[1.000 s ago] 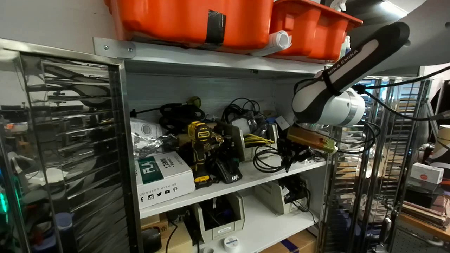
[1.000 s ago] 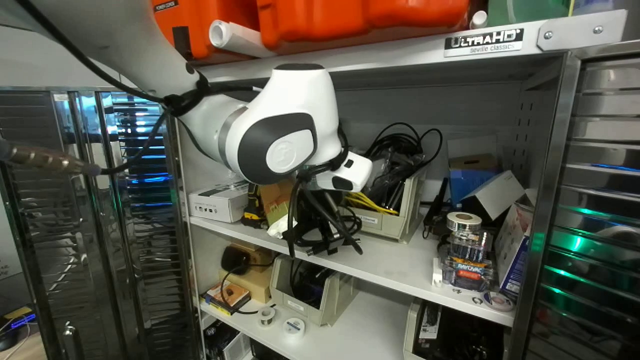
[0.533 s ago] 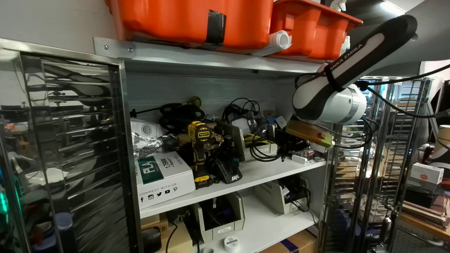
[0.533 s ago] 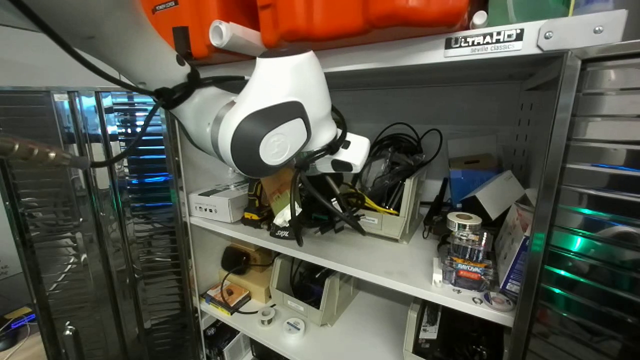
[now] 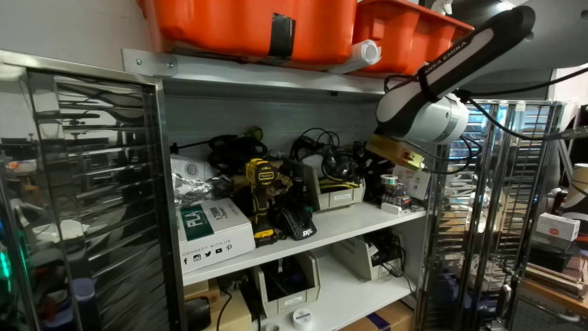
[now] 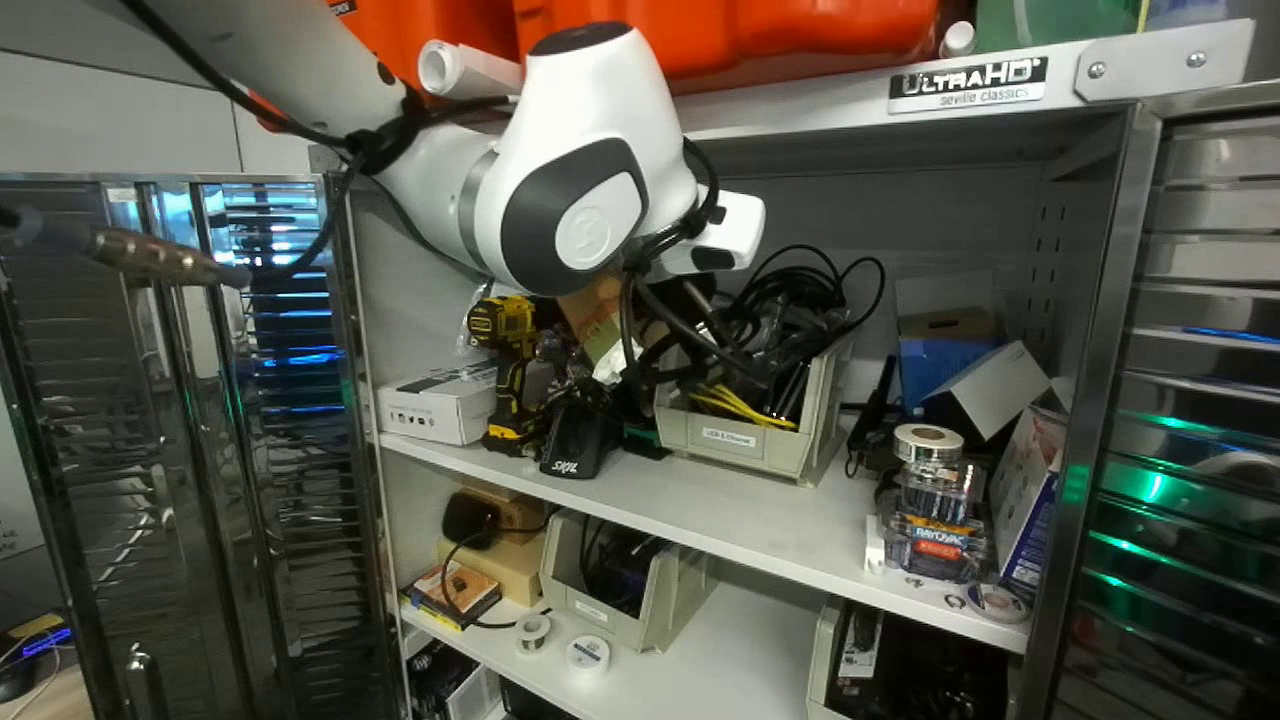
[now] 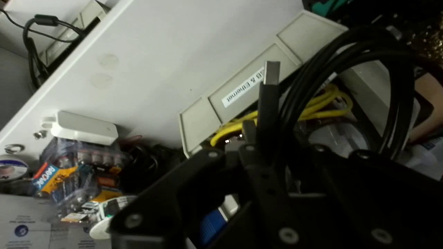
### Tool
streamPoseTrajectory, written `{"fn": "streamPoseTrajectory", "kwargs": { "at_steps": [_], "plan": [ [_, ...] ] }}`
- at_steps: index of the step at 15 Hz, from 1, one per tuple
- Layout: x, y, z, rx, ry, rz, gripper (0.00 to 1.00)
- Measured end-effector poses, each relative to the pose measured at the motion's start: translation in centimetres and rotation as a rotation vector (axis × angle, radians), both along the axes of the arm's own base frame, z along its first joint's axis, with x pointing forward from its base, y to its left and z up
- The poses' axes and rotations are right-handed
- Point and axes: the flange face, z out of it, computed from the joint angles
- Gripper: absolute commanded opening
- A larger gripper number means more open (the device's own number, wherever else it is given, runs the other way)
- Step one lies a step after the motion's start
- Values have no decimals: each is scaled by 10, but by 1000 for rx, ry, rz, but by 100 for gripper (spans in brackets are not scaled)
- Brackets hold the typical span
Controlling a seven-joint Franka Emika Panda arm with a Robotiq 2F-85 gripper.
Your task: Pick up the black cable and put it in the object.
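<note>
Overall, a long white shelf (image 6: 760,520) extends beneath the jointed white-and-dark-grey robot arm (image 6: 580,180), which in both exterior views stands higher than a second ago, above the open-topped pale-grey plastic bin (image 6: 785,452). Seen from the wrist, the black metal claw (image 7: 283,148) pinches the glossy, coiled black cable (image 7: 300,97). That coil now overlaps the bin in all three views instead of hanging low in front of it; whether any loop touches the thin yellow cables (image 7: 322,112) inside the bin, I cannot tell. On the bin's front wall sits a white printed label (image 7: 238,91), partly hidden by the cable's slim, silver-tipped plug (image 7: 269,100). So the lift looks finished; lowering and release remain, I judge, and the jutting plug might snag on the bin's rim.
</note>
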Motion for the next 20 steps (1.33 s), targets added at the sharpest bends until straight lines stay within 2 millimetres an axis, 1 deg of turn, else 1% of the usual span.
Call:
{"fn": "streamPoseTrajectory", "kwargs": {
  "at_steps": [1, 3, 5, 8, 10, 12, 16, 20],
  "plan": [
    [6, -2, 4, 1, -17, -5, 5],
    [18, -5, 6, 4, -47, -19, 5],
    [31, -8, 0, 14, -77, -37, 5],
    [50, -10, -15, 47, -127, -61, 5],
    [63, -8, -22, 72, -166, -72, 5],
    [75, -4, -24, 94, -206, -76, 5],
    [90, -2, -20, 116, -260, -68, 5],
    [93, -6, -27, 118, -252, -71, 5]
  ]
}}
